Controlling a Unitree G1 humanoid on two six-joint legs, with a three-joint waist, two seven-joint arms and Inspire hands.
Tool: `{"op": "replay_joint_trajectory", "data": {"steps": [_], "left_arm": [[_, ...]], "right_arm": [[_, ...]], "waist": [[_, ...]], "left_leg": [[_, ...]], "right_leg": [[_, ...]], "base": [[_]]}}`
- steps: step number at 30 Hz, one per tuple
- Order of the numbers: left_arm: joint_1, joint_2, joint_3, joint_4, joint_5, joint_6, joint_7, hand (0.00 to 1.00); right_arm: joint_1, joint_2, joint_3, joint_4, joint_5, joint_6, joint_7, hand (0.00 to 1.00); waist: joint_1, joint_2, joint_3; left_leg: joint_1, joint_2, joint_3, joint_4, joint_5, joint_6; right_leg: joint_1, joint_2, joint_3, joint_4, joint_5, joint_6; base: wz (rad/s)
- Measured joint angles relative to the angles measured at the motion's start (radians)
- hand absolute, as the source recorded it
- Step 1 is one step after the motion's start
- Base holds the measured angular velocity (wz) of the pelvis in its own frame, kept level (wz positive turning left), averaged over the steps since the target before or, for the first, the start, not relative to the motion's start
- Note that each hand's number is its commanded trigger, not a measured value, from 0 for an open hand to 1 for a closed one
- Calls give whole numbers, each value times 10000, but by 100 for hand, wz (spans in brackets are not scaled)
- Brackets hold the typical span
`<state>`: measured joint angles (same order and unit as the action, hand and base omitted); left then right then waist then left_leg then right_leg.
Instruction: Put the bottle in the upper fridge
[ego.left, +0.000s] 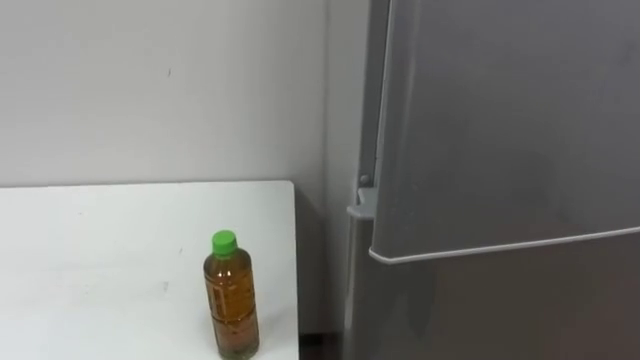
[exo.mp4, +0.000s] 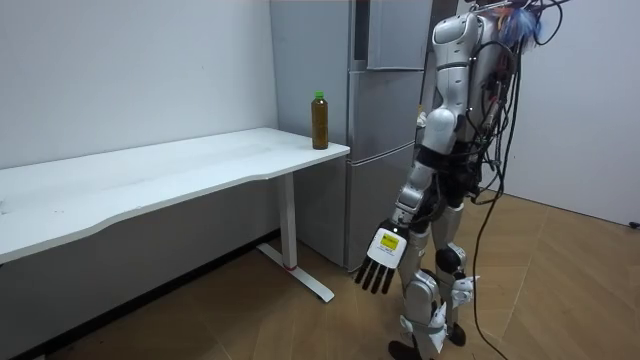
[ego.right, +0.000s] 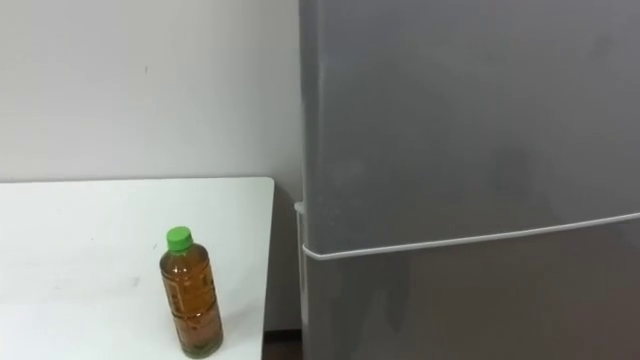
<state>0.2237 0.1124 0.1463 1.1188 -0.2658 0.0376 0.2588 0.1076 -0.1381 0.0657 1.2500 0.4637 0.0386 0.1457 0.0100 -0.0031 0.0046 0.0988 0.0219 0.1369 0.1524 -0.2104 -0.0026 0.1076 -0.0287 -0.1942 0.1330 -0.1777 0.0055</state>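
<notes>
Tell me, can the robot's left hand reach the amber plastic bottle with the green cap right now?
Probably not yet: the left hand hangs open by its leg, below the white table, while the bottle stands near the table's corner. Nothing blocks the way once the arm lifts.

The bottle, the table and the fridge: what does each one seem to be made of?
Bottle: probably clear plastic, since the amber liquid shows through. Its green cap looks like matte plastic.
Table: smooth, matte white top, perhaps laminate; the look leaves it open.
Fridge: flat grey door with a soft sheen, probably painted or coated metal.
</notes>
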Motion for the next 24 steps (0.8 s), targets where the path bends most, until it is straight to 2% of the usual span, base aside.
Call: {"op": "replay_joint_trajectory", "data": {"steps": [6, 12, 15, 18, 20, 24], "left_arm": [[5, 9, 1207, -242, -1172, 2, 918, 0], [-164, 158, 1537, -956, -2003, -55, 1743, 0], [-61, 203, 1737, -2061, -2736, -149, 2203, 0], [-49, 218, 1741, -3166, -3306, -483, 2606, 0], [-155, 235, 1738, -3581, -3304, -668, 2820, 0], [-268, 235, 1814, -5095, -3312, -923, 3517, 0]], "right_arm": [[18, -4, -393, -7, -10, 132, 86, 0], [-17, -125, -705, -15, -397, 168, 65, 0], [73, -144, -913, -64, -415, 172, -16, 0], [80, -144, -998, -110, -415, 134, -30, 0], [91, -143, -997, -133, -380, 45, -20, 0], [148, -157, -1113, -280, -461, -50, -44, 0]], "waist": [[6, 100, -13], [141, 322, -7], [160, 345, -19], [186, 360, -26], [218, 361, -24], [210, 367, -25]], "left_leg": [[47, 0, -29, 6, -6, 2], [161, 2, -30, -10, -6, 1], [169, 1, -60, 9, -5, 1], [190, -1, -64, 80, -5, 1], [176, 0, -64, 84, -5, 1], [120, 4, -67, 96, -6, 2]], "right_leg": [[63, -5, 2, 7, -3, 0], [150, -4, -7, 28, -4, -1], [180, -6, -12, 24, -6, -3], [208, -11, -12, 41, -6, -4], [210, -9, -14, 43, -5, -4], [153, -6, -6, 62, -5, -4]], "base": [[-1], [0], [0], [0], [0], [0]]}}
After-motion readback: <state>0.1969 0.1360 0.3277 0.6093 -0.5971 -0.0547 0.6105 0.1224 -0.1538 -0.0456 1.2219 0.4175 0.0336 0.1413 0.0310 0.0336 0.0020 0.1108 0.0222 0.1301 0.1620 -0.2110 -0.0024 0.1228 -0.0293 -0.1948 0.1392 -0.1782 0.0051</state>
